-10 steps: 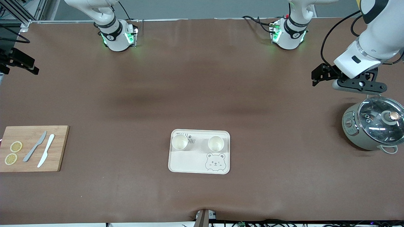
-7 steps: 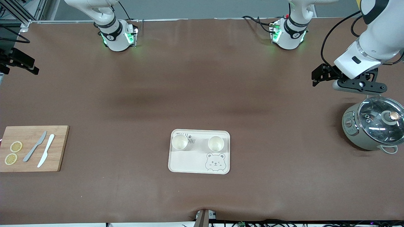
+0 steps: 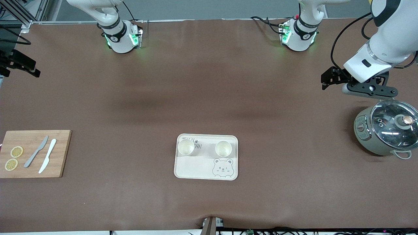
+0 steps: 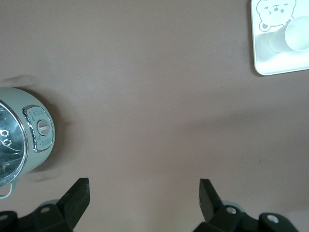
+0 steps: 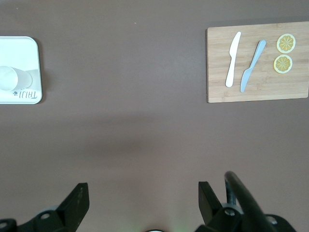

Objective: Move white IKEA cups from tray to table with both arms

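Brown table (image 3: 209, 98) spread wide, both white IKEA cups (image 3: 186, 147) still standing on the tray (image 3: 196, 169): nothing of the task is done yet.

Each cup sits in the tray's half farther from the front camera, one (image 3: 223, 148) toward the left arm's end, both untouched and well apart from either arm. Left gripper (image 4: 144, 193) hangs over bare table just beside the cooking pot (image 3: 387, 132), jaws spread and empty. Right gripper (image 5: 143, 195), at the table's edge toward the cutting board (image 3: 34, 153), likewise shows spread, empty jaws. Both lifts remain.
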